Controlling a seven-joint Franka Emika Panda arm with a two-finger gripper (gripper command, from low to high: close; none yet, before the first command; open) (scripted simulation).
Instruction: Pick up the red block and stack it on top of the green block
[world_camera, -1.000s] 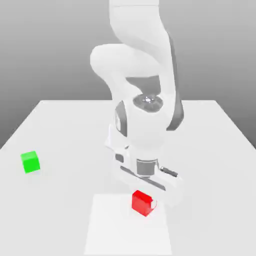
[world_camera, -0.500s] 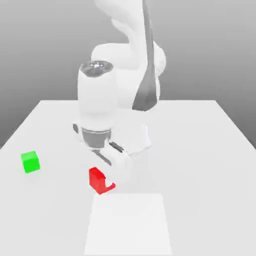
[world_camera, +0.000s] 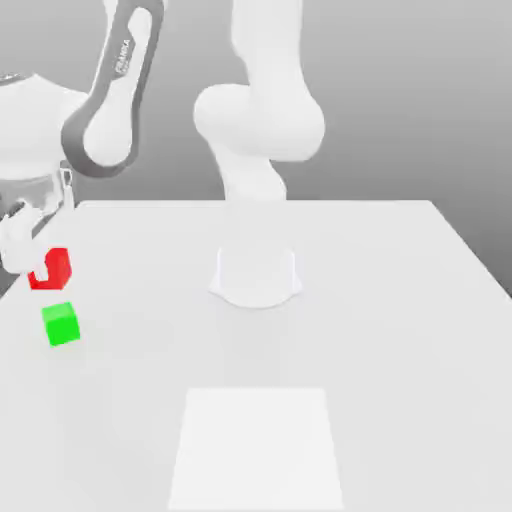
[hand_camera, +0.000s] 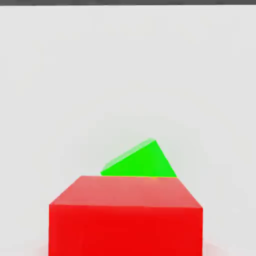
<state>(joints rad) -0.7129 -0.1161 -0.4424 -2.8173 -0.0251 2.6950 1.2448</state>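
Above the green block (world_camera: 61, 325), the gripper (world_camera: 38, 262) grips the red block (world_camera: 55, 268)

Bright, even, diffuse light; the table (world_camera: 380, 300) looks nearly shadowless, the backdrop grades from dark grey to paler, and edges stay crisp without glare.

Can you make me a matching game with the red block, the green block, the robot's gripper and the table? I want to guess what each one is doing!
Things:
1. red block
2. green block
3. gripper
4. table

States:
A. sits alone on the table
B. shut on a block
C. held in the air, above the other block
D. white and flat, under everything

Pairs: 1-C, 2-A, 3-B, 4-D
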